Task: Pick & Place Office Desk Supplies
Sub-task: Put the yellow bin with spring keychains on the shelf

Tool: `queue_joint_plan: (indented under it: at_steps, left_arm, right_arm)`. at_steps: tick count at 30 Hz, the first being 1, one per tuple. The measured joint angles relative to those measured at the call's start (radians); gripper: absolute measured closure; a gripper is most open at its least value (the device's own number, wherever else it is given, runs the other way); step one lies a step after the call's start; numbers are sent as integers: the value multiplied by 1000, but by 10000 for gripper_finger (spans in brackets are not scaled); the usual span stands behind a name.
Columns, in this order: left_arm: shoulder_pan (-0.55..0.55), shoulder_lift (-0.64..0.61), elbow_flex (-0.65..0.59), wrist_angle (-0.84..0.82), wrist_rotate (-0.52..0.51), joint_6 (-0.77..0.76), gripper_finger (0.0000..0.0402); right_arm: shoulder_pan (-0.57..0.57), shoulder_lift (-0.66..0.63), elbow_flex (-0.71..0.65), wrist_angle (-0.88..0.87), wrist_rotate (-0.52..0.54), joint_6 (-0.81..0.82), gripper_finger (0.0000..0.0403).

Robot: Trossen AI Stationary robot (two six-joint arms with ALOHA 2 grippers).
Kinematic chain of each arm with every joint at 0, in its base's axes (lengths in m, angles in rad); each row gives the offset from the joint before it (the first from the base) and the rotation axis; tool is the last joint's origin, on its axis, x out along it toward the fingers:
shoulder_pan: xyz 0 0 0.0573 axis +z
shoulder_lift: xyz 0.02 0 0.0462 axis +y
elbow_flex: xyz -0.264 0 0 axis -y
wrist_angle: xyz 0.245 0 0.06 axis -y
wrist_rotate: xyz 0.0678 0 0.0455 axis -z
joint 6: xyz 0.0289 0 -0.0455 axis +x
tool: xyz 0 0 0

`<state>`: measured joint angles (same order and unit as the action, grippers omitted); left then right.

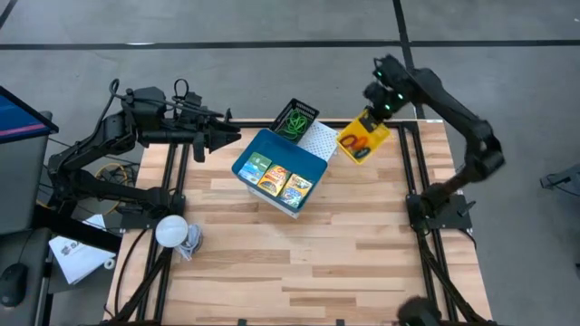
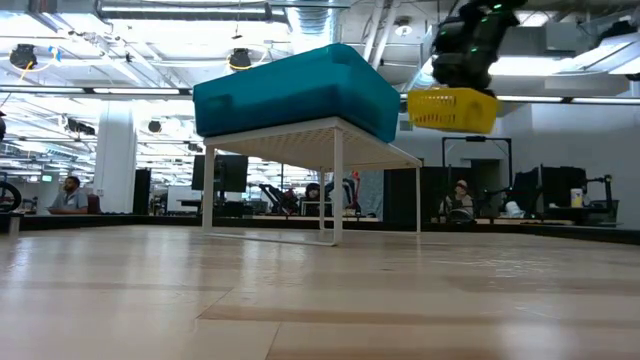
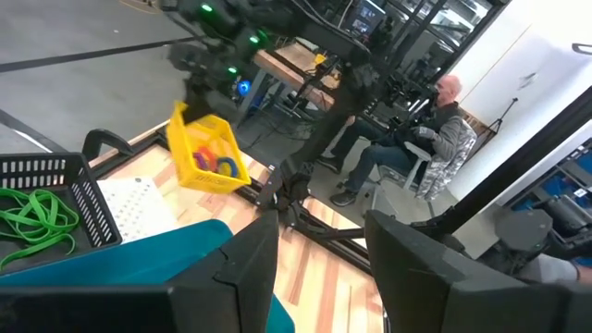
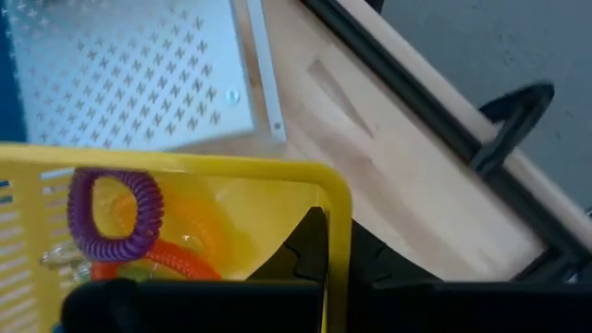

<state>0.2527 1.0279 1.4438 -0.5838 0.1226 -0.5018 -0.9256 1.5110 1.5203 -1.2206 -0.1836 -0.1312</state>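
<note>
We see the right gripper [image 1: 370, 118] up near the far right corner of the table [image 1: 362, 263], clamped shut on the wall of the yellow tray [image 1: 362, 140], which hangs tilted in the air above the tabletop; the low view confirms it is lifted clear [image 2: 453, 108]. Inside the yellow tray we make out a purple band [image 4: 113, 215] and an orange band [image 4: 176, 259]. The blue tray [image 1: 281, 172] sits on a white perforated stand [image 1: 319, 138] mid-table, holding three crayon packs [image 1: 275, 178] side by side. The black tray [image 1: 295, 119] is just behind the blue one, touching or nearly so, with green bands [image 1: 292, 125] in it. The left gripper [image 1: 237, 139] hovers just beside the blue tray's far left edge, jaws partly spread, holding nothing. A white bulb-like thing [image 1: 172, 230] lies near the table's left edge. A seated person [image 3: 416, 139] shows beyond the table.
</note>
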Motion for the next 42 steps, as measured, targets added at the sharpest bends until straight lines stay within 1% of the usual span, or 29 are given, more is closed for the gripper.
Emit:
queue_joint_plan:
  at_steps: [4,8,12,16,19,22,31,42]
  left_arm:
    - [0,0,0,-3,1,0,243]
    - [0,0,0,-3,1,1,243]
    - [0,0,0,-3,1,4,243]
    - [0,0,0,-3,1,4,243]
    - [0,0,0,-3,1,5,243]
    - [0,0,0,-3,1,7,243]
    - [0,0,0,-3,2,24,243]
    - [0,0,0,-3,8,26,243]
  right_arm:
    - [1,138,155,-43,-1,-33,403]
    - [2,253,274,-81,-2,-80,403]
    - [2,344,363,-126,-2,-141,403]
    - [2,400,413,-139,-11,-160,403]
    - [5,425,441,-140,-50,-151,403]
    - [16,441,457,-131,-55,-145,403]
    - [50,442,458,-111,-55,-104,403]
    - [122,442,458,-112,-40,-69,403]
